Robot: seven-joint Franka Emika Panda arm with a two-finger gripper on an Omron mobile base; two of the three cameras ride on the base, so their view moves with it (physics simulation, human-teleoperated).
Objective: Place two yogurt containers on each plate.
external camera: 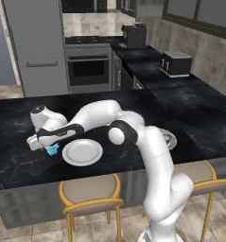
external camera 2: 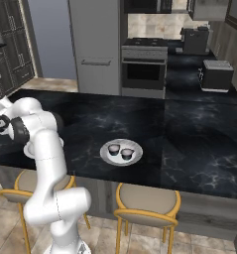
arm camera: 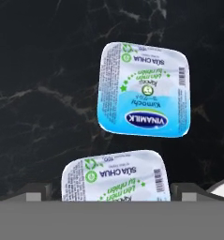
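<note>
Sitting between the wide-open gripper's [arm camera: 110, 190] dark tips, one squarish blue cup [arm camera: 114, 177] with glossy printed foil; a second [arm camera: 144, 89] beyond, on black marble counter [arm camera: 38, 93].

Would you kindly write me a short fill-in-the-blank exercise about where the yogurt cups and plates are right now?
1. The plate on the right holds ____ dark round yogurt cups.
2. The lids of the two squarish yogurt cups are white and ____.
3. The other plate, beside the gripper, has ____ cups on it.
4. The gripper's jaws stand ____ on either side of the nearer squarish cup.

Missing words: two; blue; no; open
</note>
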